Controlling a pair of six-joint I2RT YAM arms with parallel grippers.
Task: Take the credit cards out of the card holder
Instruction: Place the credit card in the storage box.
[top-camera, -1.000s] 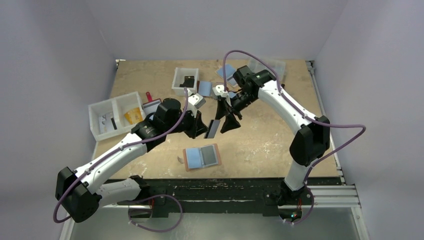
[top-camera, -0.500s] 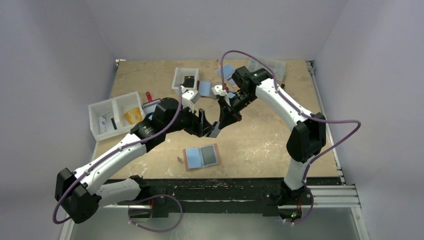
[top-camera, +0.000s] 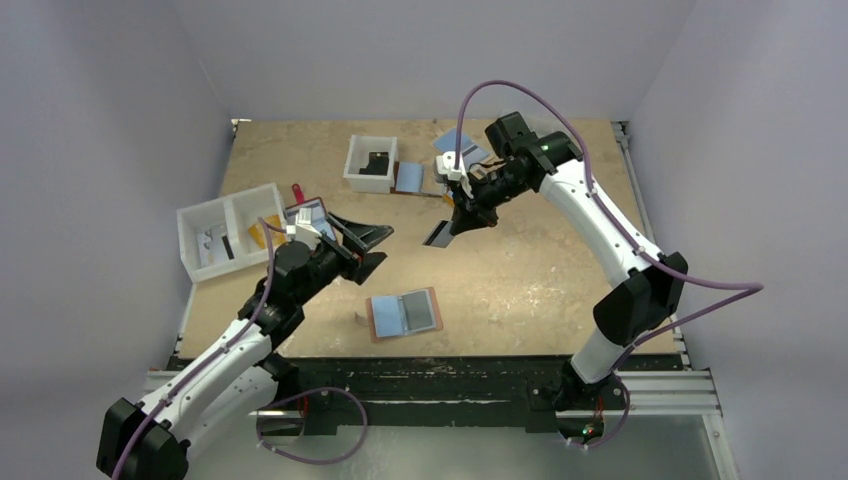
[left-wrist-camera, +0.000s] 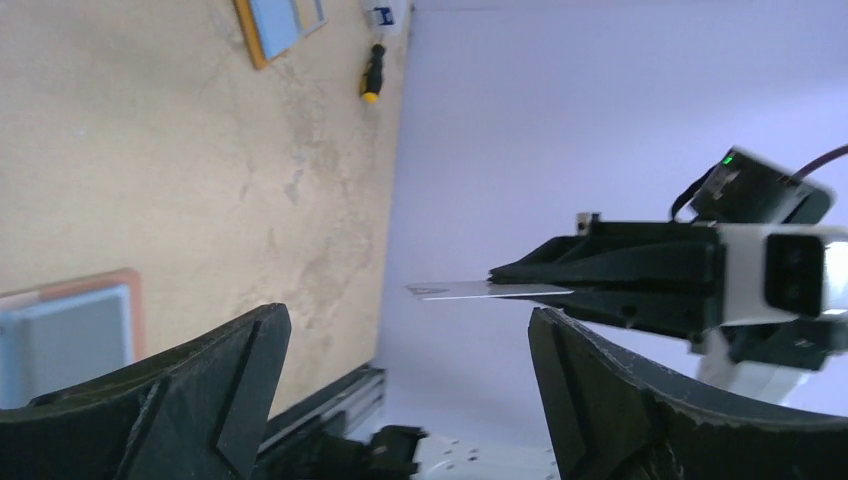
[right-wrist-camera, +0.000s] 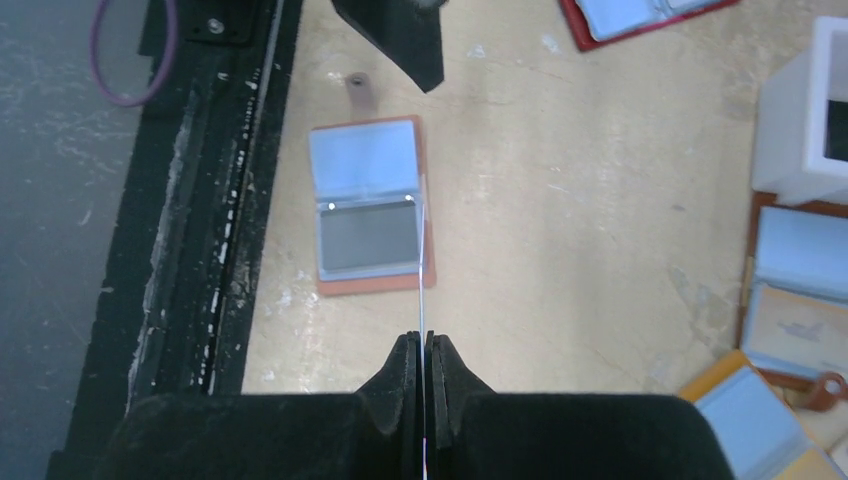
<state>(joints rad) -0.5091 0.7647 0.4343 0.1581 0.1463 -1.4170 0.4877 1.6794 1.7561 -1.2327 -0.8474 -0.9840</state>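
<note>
Left hand (top-camera: 378, 246) is wide open now and has swung back a little to the left with nothing in its grasp. A second ago it was pinching the card out over mid-bench, so that's a clean let-go.

Just right of it, near the front edge of the pale wooden bench (top-camera: 540, 270), the slim tan-brown leather-like card holder (top-camera: 403, 313) lies flat and spread open, with neither arm touching it. A light blue panel shows in its left half and a dark grey one in its right, so I'd say there's more to pull.

Further out, right of centre, the right hand (top-camera: 452, 226) is clenched tight on the thin dark grey credit card (top-camera: 436, 235), gripping it by one edge in the air, well clear of the holder. Its own wrist view has the card edge-on, straight out of the closed tips.

Handover done, then: one card is out and in the right arm's keeping. It needs somewhere to land. The far side, by the small white box (top-camera: 370, 163) and the open blue-lined wallets (top-camera: 409, 177), looks likely, though that's a guess. With so narrow a pinch, the card could twist.
</note>
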